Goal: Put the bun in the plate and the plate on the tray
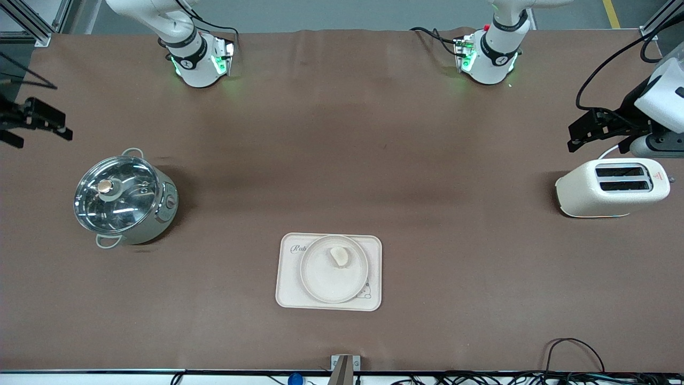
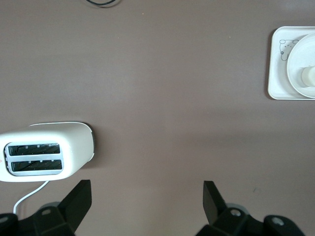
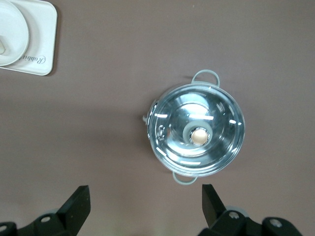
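Bun (image 1: 339, 256): front view, lies on the plate (image 1: 320, 278), toward the rim that faces the robots.
Plate: sits on the tray (image 1: 288, 291), covering part of the "Rabbit" print and most of the rabbit drawing.
Tray: flat on the tabletop (image 1: 342, 160), nearer the front camera than the pot (image 1: 124, 199) and toaster (image 1: 612, 187).
Left hand (image 1: 580, 133): in the air above the tabletop just beside the toaster, at the left arm's end, well apart from the bun.
Right hand (image 1: 51, 120): in the air near the pot, at the right arm's end.
Left wrist view: left hand (image 2: 147, 196) wide open, empty; toaster (image 2: 47, 152) near one finger; tray (image 2: 280, 73), plate (image 2: 295, 59) and bun (image 2: 309, 76) at the edge.
Right wrist view: right hand (image 3: 146, 196) wide open, empty, by the lidded pot (image 3: 197, 130); tray (image 3: 42, 44) and plate (image 3: 15, 42) in the corner.
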Controlling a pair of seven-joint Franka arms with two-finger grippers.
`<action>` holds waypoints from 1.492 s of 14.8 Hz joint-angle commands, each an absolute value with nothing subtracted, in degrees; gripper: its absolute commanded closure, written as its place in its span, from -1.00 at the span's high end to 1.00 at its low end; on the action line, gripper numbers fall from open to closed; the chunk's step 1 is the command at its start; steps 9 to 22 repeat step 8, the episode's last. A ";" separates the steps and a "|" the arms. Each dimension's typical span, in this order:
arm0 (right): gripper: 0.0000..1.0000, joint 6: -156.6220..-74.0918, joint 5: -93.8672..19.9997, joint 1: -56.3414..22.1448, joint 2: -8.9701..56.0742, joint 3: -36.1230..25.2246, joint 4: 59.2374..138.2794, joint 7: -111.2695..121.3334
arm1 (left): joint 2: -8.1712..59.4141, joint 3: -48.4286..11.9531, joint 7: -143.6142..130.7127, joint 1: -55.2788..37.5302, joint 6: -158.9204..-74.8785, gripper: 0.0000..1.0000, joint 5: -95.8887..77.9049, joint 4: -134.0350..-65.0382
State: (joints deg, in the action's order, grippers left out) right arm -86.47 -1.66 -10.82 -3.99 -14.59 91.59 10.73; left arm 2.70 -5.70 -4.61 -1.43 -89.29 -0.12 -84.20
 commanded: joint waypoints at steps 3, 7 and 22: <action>1.00 -87.45 0.00 -9.49 -9.84 -10.90 97.47 5.98 | 2.29 -5.71 -4.57 -1.23 -89.03 1.00 -1.05 -84.20; 1.00 -87.45 0.09 -9.49 -9.14 -11.07 95.28 6.06 | 2.37 -5.71 -4.22 -1.06 -89.03 1.00 -1.05 -84.11; 1.00 -87.28 0.09 -9.32 -8.53 -11.07 94.14 5.98 | 2.55 -5.54 -4.22 -1.05 -89.03 1.00 -0.97 -83.94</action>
